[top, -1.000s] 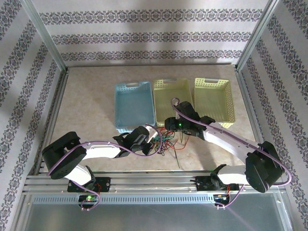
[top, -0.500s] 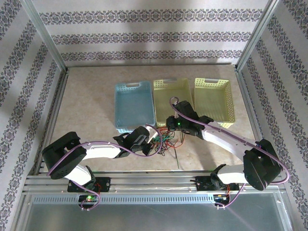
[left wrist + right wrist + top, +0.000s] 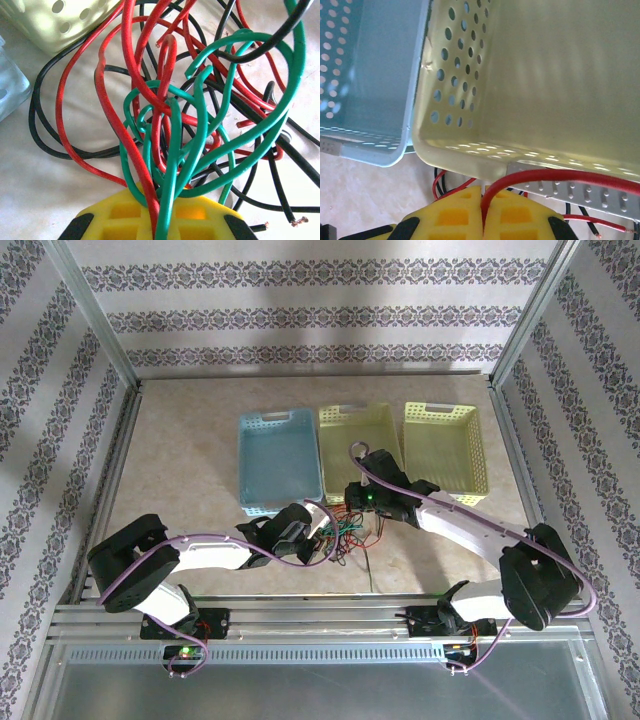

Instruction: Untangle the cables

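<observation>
lying on the beige counter (image 3: 190, 460), a loose knot of cables (image 3: 345, 532) sits between the two hands, just in front of the near ends of three perforated baskets. the left hand (image 3: 318, 538) reaches in from the left and is closed on the knot. seen from the left wrist, its yellow fingers (image 3: 120, 220) pinch strands of the red cable (image 3: 129, 40) and the green cable (image 3: 298, 60) together. the black cable (image 3: 33, 115) loops around and under those two, and bare wire shows at one black end at the lower right.

the right hand (image 3: 352, 512) comes in from the right, at the far edge of the knot. seen from the right wrist, its fingers are pressed shut on a single red strand, which arcs away to the right in front of the near wall of the middle basket.

the blue basket (image 3: 280, 462) stands on the left, the pale green middle basket (image 3: 352, 445) just beside it, and the yellow basket (image 3: 445, 450) on the right. the blue and middle baskets' near walls crowd close to the right hand. a lilac arm cable (image 3: 200, 537) trails along each arm.
</observation>
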